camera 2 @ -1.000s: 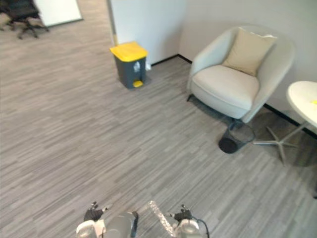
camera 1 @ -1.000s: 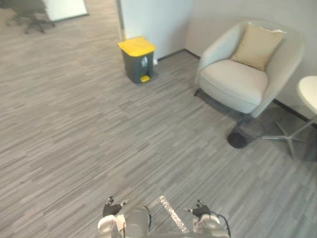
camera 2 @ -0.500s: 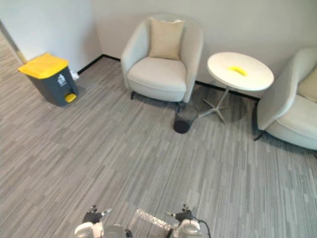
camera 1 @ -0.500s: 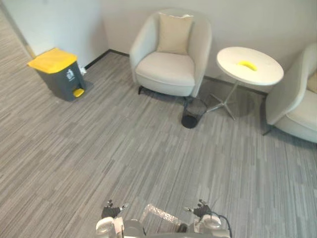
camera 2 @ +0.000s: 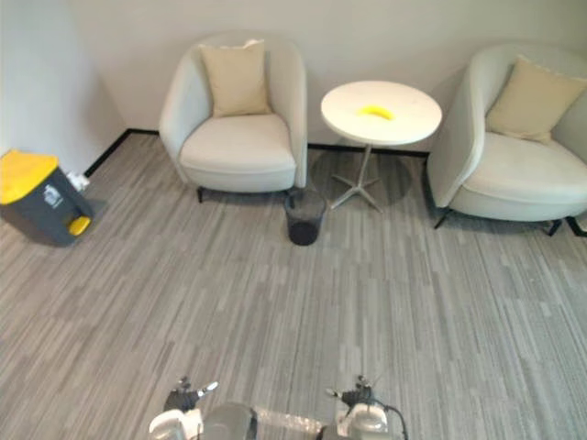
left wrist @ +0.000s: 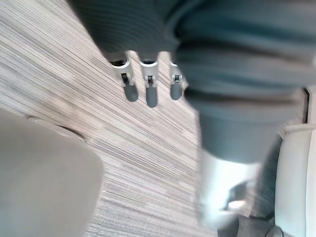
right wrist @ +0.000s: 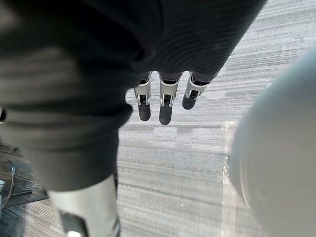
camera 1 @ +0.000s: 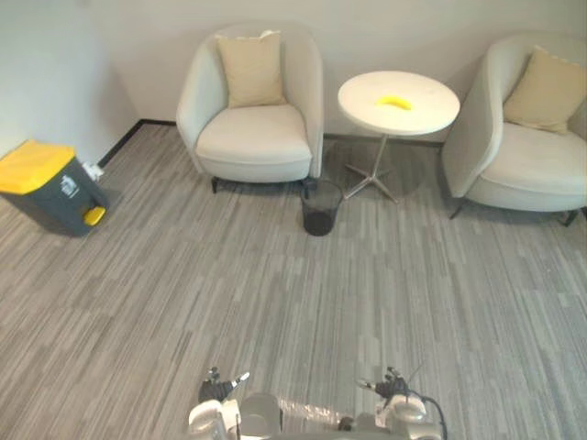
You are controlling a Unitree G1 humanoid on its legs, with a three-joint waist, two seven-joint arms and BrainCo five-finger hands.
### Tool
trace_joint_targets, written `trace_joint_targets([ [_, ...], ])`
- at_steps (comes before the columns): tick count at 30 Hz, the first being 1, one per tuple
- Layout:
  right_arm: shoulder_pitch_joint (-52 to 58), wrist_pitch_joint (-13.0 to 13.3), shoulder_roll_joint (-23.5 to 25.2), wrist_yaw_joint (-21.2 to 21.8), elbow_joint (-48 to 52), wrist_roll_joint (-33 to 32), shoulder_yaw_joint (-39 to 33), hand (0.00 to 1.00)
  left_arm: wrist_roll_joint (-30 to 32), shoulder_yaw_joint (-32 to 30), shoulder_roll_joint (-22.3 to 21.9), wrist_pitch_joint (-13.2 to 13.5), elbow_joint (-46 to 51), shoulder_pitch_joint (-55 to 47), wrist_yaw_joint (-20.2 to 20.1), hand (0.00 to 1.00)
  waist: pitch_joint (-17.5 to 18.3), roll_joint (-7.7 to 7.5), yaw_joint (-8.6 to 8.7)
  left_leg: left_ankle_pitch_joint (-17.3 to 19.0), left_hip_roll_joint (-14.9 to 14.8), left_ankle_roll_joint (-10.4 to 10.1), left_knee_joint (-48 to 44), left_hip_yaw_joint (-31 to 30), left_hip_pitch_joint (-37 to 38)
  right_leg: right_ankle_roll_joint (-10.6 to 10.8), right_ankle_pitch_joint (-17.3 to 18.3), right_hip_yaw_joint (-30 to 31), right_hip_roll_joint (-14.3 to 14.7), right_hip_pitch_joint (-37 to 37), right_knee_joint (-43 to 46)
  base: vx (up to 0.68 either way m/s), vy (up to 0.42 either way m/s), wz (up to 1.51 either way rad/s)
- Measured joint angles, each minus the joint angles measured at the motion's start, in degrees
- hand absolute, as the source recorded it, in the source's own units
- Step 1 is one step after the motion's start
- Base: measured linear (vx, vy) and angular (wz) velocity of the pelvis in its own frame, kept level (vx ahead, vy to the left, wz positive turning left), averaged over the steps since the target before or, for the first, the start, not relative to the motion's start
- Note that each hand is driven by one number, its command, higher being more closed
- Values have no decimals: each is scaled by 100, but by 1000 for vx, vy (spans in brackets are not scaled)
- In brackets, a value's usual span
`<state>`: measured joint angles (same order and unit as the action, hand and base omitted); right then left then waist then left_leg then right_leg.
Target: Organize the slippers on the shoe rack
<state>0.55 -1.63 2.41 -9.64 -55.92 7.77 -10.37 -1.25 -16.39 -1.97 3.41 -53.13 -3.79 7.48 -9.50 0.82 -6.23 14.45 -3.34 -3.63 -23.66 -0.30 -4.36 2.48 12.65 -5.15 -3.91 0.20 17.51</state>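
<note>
While left hand (left wrist: pixel 129 84) and right hand (right wrist: pixel 143 101) hang, fingers (left wrist: pixel 151 93) straight, floor (left wrist: pixel 148 148) beneath.

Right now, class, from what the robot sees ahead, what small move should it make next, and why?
Probably turn to scan another part of the room. Ahead stand one armchair, a round table, a second armchair, a wastebasket and a yellow-lidded bin, none the task's things. The left hand and right hand hang open, empty.

Grey carpeted floor (camera 1: pixel 275 302) bears two cream armchairs (camera 1: pixel 255 137) (camera 1: pixel 523 165), a round side table (camera 1: pixel 398 101), a black wastebasket (camera 1: pixel 320 207) and a yellow-lidded pedal bin (camera 1: pixel 46 188).
</note>
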Motion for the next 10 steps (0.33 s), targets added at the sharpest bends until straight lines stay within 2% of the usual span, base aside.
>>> trace_joint_targets([
  [3,76,-2,72,1,-21,-9,-11,0,5,5,71,0,-145,9,2,0,158,-105,8,-26,123,51,312,126,193,95,-122,71,-106,141,-407,183,106,-17],
  [10,161,2,90,2,-23,-125,-165,0,121,177,76,-4,-258,-26,-2,0,295,-61,17,-43,203,79,783,208,711,109,-167,107,-139,566,-802,134,29,-6],
])
